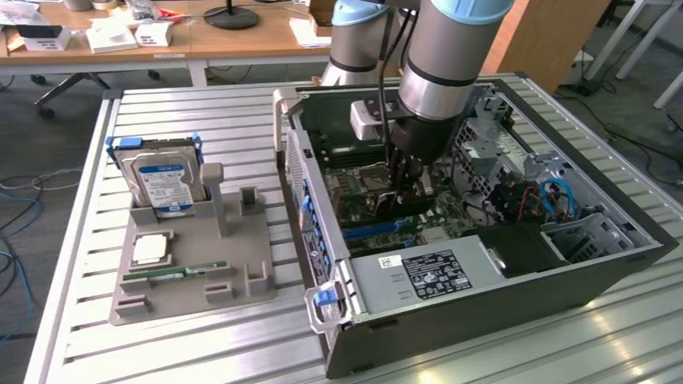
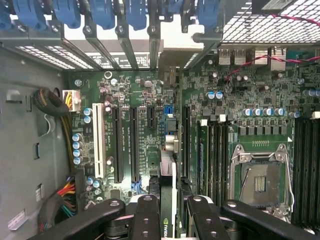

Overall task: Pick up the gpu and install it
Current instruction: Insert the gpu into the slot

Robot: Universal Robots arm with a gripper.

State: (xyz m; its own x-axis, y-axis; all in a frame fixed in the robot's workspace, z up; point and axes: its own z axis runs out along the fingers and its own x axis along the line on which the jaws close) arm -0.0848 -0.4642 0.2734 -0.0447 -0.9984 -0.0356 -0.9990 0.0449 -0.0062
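Note:
My gripper (image 1: 410, 182) reaches down into the open computer case (image 1: 597, 264), and its fingers (image 2: 146, 215) are shut on the gpu (image 2: 168, 172). In the wrist view the card shows edge-on as a thin dark board with a green logo near the fingers. Its silvery end bracket (image 2: 170, 75) points at the case's rear slot openings. In the exterior view the gpu (image 1: 405, 206) is a dark shape just above the green motherboard (image 1: 353, 188). It stands between the long black expansion slots (image 2: 134, 145) and the memory slots (image 2: 215, 150). Whether its lower edge touches a slot I cannot tell.
A grey parts holder (image 1: 192, 292) on the slatted table carries a hard drive (image 1: 162, 180), a processor (image 1: 149, 250) and a green memory stick (image 1: 176, 272). Inside the case are the power supply (image 1: 427, 276), the drive cage (image 1: 581, 236), loose cables (image 2: 62, 195) and the bare processor socket (image 2: 260, 182).

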